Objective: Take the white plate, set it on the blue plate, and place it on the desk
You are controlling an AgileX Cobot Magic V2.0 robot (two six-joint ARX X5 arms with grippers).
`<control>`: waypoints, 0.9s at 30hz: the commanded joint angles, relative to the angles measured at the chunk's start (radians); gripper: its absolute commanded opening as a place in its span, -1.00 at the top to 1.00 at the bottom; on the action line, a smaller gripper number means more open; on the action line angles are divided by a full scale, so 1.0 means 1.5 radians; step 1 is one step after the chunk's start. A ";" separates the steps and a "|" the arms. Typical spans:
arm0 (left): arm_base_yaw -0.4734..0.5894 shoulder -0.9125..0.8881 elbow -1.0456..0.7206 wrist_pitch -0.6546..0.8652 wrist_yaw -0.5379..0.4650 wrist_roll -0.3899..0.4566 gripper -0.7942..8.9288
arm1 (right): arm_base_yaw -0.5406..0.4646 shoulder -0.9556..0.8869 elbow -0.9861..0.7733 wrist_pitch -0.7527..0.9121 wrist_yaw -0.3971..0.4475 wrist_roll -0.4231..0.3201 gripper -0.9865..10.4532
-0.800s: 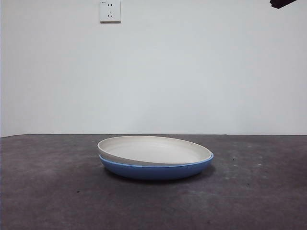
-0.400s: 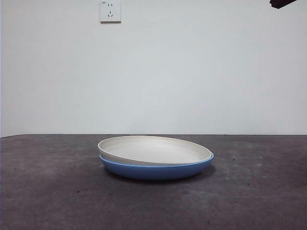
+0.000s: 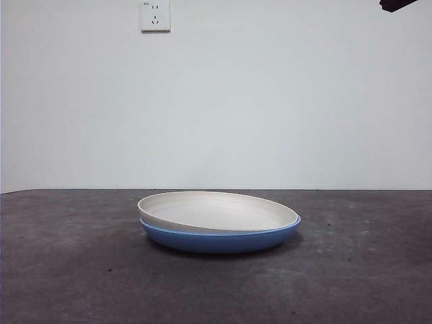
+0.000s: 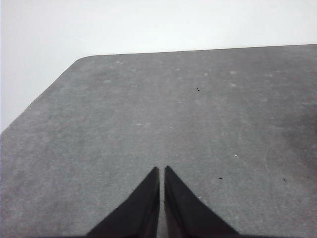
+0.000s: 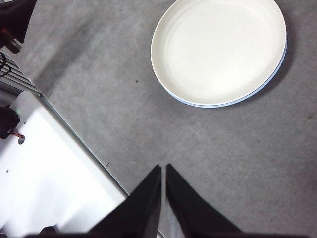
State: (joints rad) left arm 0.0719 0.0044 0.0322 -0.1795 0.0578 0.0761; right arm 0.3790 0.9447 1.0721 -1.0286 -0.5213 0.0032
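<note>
Here, in the front view, the white plate [image 3: 217,210] lies nested in the blue plate [image 3: 220,237] on the desk [image 3: 67,270], its left rim riding a little high; a black arm tip [image 3: 397,4] shows at the top corner. In the left wrist view, the left gripper [image 4: 161,169] has its jaws pressed together over bare desk. In the right wrist view, the right gripper [image 5: 163,167], jaws likewise closed and empty, hangs well apart from the stacked plates ahead of its tips.

dark grey desk [image 3: 67,270] carries the blue plate [image 3: 219,240].
</note>
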 commanded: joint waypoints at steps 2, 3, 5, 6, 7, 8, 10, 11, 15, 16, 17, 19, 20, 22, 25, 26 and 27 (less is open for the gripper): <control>0.002 -0.001 -0.014 -0.005 0.001 -0.007 0.80 | 0.003 0.005 0.013 0.005 -0.002 -0.008 0.81; 0.002 -0.001 -0.014 -0.005 0.001 -0.007 0.80 | 0.003 0.005 0.013 0.005 -0.002 -0.008 0.81; 0.002 -0.001 -0.014 -0.005 0.001 -0.007 0.80 | 0.003 0.005 0.013 0.005 -0.002 -0.008 0.81; 0.002 -0.001 -0.014 -0.005 0.001 -0.007 0.80 | 0.003 0.005 0.013 0.005 -0.002 -0.008 0.81; 0.002 -0.001 -0.014 -0.005 0.001 -0.007 0.80 | 0.003 0.005 0.013 0.005 -0.002 -0.008 0.81; 0.002 -0.001 -0.014 -0.005 0.001 -0.007 0.80 | 0.003 0.005 0.013 0.005 -0.002 -0.008 0.81; 0.002 -0.001 -0.014 -0.005 0.001 -0.007 0.80 | 0.000 0.001 0.013 0.009 0.003 -0.026 0.81; 0.002 -0.001 -0.014 -0.005 0.001 -0.007 0.80 | -0.005 -0.003 0.013 0.013 0.006 -0.032 0.81; 0.002 -0.001 -0.014 -0.005 0.001 -0.007 0.80 | -0.049 -0.044 0.008 0.093 0.016 -0.055 0.81; 0.002 -0.001 -0.014 -0.005 0.001 -0.007 0.80 | -0.066 -0.066 -0.002 0.131 0.016 -0.052 0.81; 0.002 -0.001 -0.014 -0.005 0.001 -0.007 0.80 | -0.080 -0.084 -0.011 0.158 0.015 -0.047 0.81; 0.002 -0.001 -0.014 -0.005 0.001 -0.007 0.80 | -0.118 -0.129 -0.038 0.208 0.016 -0.045 0.81; 0.002 -0.001 -0.014 -0.005 0.001 -0.007 0.80 | -0.135 -0.149 -0.054 0.230 0.017 -0.045 0.81; 0.002 -0.001 -0.014 -0.005 0.001 -0.007 0.80 | -0.176 -0.199 -0.098 0.282 0.017 -0.051 0.81; 0.002 -0.001 -0.014 -0.005 0.001 -0.007 0.80 | -0.227 -0.271 -0.181 0.367 0.019 -0.064 0.81; 0.002 -0.001 -0.014 -0.005 0.001 -0.007 0.80 | -0.239 -0.292 -0.208 0.397 0.019 -0.063 0.81; 0.002 -0.001 -0.014 -0.005 0.001 -0.007 0.80 | -0.249 -0.312 -0.237 0.426 0.019 -0.063 0.81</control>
State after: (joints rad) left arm 0.0719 0.0044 0.0322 -0.1795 0.0578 0.0761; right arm 0.0078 0.4828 0.7353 -0.4187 -0.4950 -0.0769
